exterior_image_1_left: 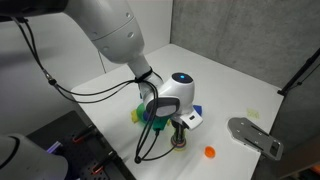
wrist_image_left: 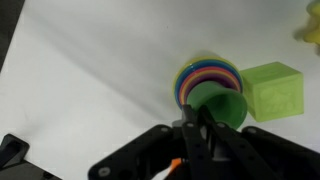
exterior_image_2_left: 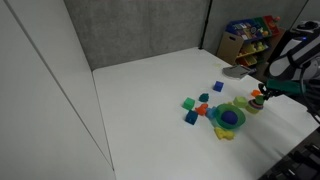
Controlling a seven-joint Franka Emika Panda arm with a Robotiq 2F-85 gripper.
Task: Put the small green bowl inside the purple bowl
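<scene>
In the wrist view my gripper point(wrist_image_left: 200, 120) is shut on the near rim of the small green bowl point(wrist_image_left: 226, 104). It holds the bowl tilted, directly over a stack of nested coloured bowls. The purple bowl point(wrist_image_left: 205, 69) shows as a purple rim in that stack, half covered by the green bowl. I cannot tell whether the green bowl touches the stack. In both exterior views the gripper point(exterior_image_1_left: 179, 127) point(exterior_image_2_left: 262, 93) hangs just above the small stack point(exterior_image_1_left: 178, 143) point(exterior_image_2_left: 255, 104) on the white table.
A green cube point(wrist_image_left: 275, 88) lies right beside the stack. The green-yellow dish with a blue piece point(exterior_image_2_left: 228, 118) and several loose blocks point(exterior_image_2_left: 190, 106) lie nearby. There is an orange disc point(exterior_image_1_left: 210, 152), a grey flat object point(exterior_image_1_left: 255, 135), and a toy shelf point(exterior_image_2_left: 250, 40) beyond the table.
</scene>
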